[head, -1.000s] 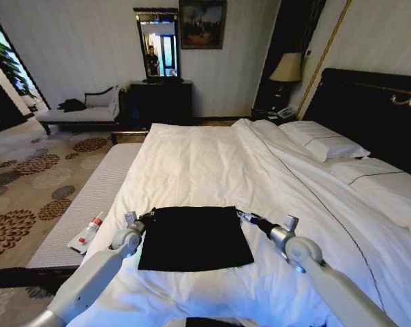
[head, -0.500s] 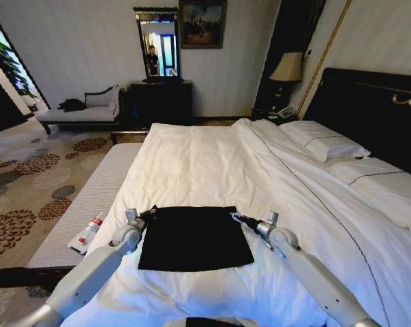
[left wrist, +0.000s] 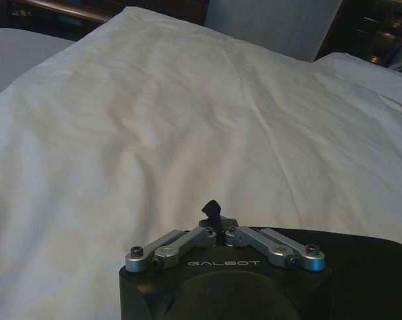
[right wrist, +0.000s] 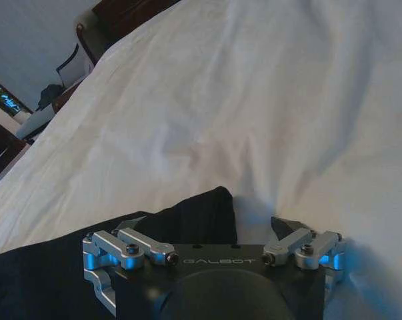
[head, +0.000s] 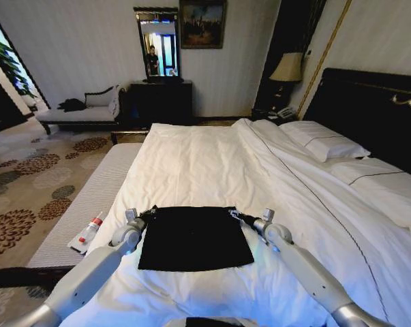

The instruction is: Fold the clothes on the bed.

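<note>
The black shirt point(head: 194, 238) lies flat on the bed point(head: 212, 163), long axis crosswise. The left gripper point(head: 150, 212) pinches its far left corner; the right gripper point(head: 234, 215) straddles the far right corner, spread. Lettering hidden.

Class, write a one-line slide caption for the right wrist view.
Open right gripper straddles a corner of the black T-shirt on the white bed.

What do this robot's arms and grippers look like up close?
Both arms are smooth, pale grey tubes ending in rounded silver wrist joints. The left gripper and right gripper each have a black body marked "GALBOT" in pale letters, silver metal linkage bars fastened with small dark screws, and slim black fingers. A blue glow tints the right gripper's metal.
</note>
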You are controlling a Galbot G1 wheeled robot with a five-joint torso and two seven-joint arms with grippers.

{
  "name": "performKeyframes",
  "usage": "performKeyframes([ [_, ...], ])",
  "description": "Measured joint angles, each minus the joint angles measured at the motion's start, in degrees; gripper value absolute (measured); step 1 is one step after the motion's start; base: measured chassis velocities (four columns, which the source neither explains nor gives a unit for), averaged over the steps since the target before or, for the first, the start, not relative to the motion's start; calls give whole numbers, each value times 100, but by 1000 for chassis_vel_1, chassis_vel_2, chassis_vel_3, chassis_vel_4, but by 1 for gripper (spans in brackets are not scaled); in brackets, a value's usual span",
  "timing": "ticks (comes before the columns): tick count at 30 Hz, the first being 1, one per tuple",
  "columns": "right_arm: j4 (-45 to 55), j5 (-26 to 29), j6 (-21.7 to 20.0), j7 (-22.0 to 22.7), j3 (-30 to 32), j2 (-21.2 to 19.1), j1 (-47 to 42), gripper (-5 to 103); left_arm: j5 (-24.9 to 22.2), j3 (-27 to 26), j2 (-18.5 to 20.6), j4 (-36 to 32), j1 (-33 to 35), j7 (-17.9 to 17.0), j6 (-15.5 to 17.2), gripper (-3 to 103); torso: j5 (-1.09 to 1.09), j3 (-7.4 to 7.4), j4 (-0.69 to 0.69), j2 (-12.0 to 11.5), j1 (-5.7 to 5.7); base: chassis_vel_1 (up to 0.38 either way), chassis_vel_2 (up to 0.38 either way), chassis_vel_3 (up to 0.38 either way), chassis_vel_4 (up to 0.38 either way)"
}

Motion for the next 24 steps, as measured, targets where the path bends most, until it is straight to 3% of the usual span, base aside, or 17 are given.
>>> performKeyframes([
  [3, -44, 0, 7, -1, -8, 6, 30, 101, -1, 14, -6, 0, -4, -1, 0, 1, 0, 0, 0, 0, 0, 0, 0, 0, 0],
  [6, -53, 15, 9, 5, -22, -12, 56, 87, -1, 34, -5, -4, -11, -1, 0, 1, 0, 0, -1, 0, 0, 0, 0, 0, 0],
  [8, -51, 20, 9, 7, -28, -22, 58, 87, -1, 39, -5, -7, -13, -1, 0, 1, 0, 0, -1, 0, 0, 0, 0, 0, 0],
  [12, 11, 31, 9, 18, -72, -59, 57, 65, 5, 42, -28, -7, -18, 4, 0, 1, 1, 0, 0, 0, 0, 0, 0, 0, 0],
  [14, 34, 37, 8, 26, -80, -66, 53, 65, 14, 42, -41, -3, -22, 4, 0, 1, 0, 0, 0, 0, 0, 0, 0, 0, 0],
  [17, 86, 40, 5, 53, -104, -82, 44, 48, 34, 40, -93, 2, -27, 4, 0, 1, 0, 0, -1, 0, 0, 0, 0, 0, 0],
  [21, 111, 47, 5, 67, -118, -93, 47, 37, 45, 40, -101, -12, -25, 2, 0, 1, 1, 0, 0, 0, 0, 0, 0, 0, 0],
  [24, 168, 66, 8, 95, -127, -119, 48, 21, 68, 44, -101, -36, -11, -5, 0, 1, 1, 0, 0, 0, 0, 0, 0, 0, 0],
])
